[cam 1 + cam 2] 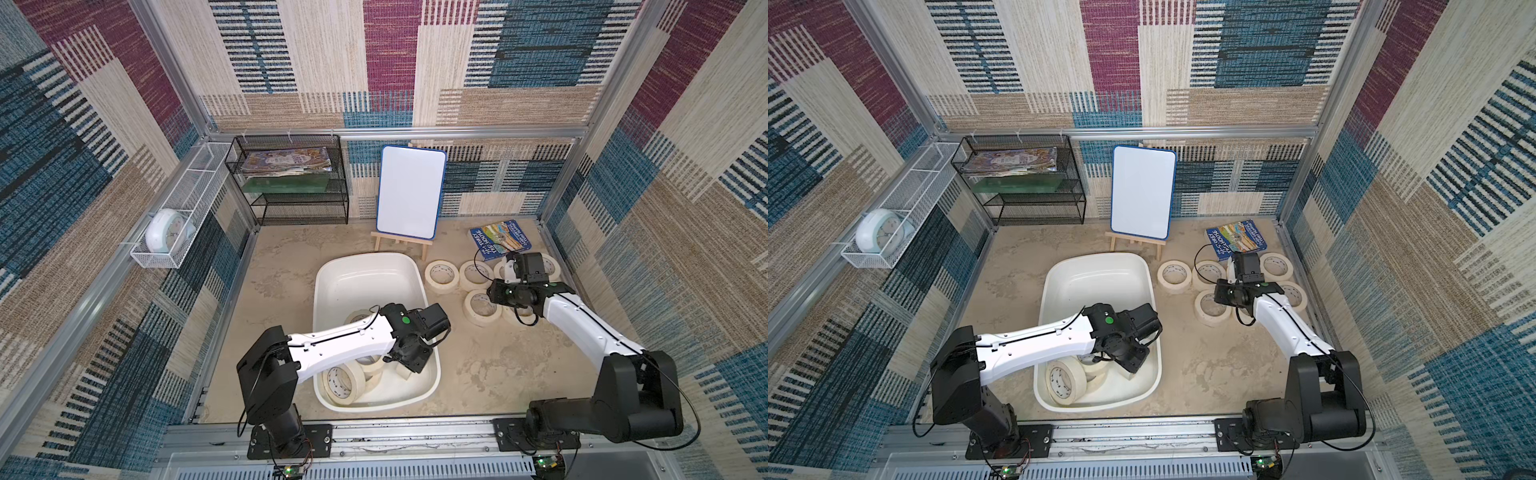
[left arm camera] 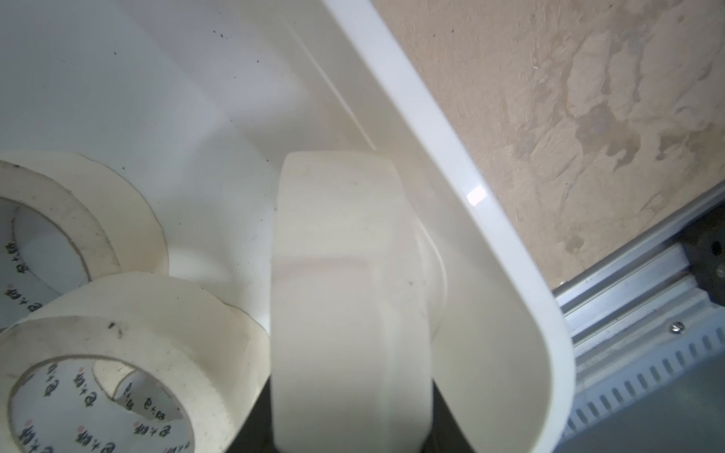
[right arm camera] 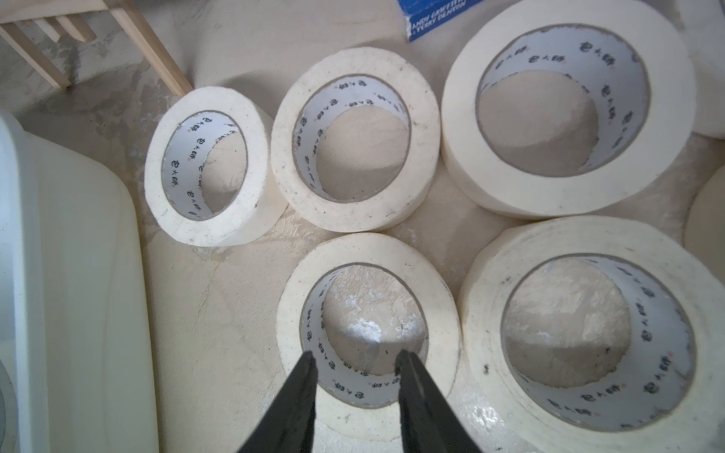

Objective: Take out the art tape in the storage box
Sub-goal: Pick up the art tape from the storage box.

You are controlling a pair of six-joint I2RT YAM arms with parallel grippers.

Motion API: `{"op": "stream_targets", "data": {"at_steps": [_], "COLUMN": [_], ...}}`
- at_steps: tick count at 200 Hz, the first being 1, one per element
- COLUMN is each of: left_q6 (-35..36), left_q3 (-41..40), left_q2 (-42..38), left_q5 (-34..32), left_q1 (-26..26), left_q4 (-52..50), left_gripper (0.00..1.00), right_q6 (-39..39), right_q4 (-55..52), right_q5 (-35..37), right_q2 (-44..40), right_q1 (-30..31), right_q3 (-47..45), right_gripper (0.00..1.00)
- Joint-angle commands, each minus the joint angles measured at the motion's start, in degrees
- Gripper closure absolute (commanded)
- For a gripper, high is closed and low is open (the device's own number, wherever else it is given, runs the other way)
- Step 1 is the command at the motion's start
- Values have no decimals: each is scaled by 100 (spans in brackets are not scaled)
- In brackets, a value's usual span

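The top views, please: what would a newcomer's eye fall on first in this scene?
First, the white storage box in the middle, where the left gripper clamps a tape roll standing on edge beside other rolls at the near end. Then the cluster of cream tape rolls lying flat on the table right of the box, the right gripper open just above them. Behind, a blank whiteboard stands on a wooden easel.

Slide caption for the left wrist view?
Left gripper grips an on-edge tape roll beside the storage box wall; two more rolls lie alongside.
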Motion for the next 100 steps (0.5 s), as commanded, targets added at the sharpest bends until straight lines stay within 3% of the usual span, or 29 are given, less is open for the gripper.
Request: {"op": "stream_targets", "data": {"at_steps": [1, 15, 47, 78, 100], "left_q6": [18, 39, 210, 187, 95], "left_q3": [-26, -51, -123, -686, -820], "left_q2": [-166, -316, -879, -1508, -1669], "left_q5": [-197, -250, -314, 480, 856], "left_q1": [120, 273, 1019, 2148, 2536], "left_q4": [-36, -43, 138, 1305, 1790], "left_gripper": [92, 100, 100, 100, 100], "right_q6": [-92, -104, -98, 64, 191], "right_q4": [-77, -112, 44, 451, 881], "right_q5": [-346, -526, -1200, -1817, -2156], "right_q2": [-66, -133, -369, -443, -339], "right_q1": [178, 387, 904, 1364, 1650], "right_q3": [69, 149, 367, 448, 437], "right_gripper": [61, 61, 61, 60, 60]}}
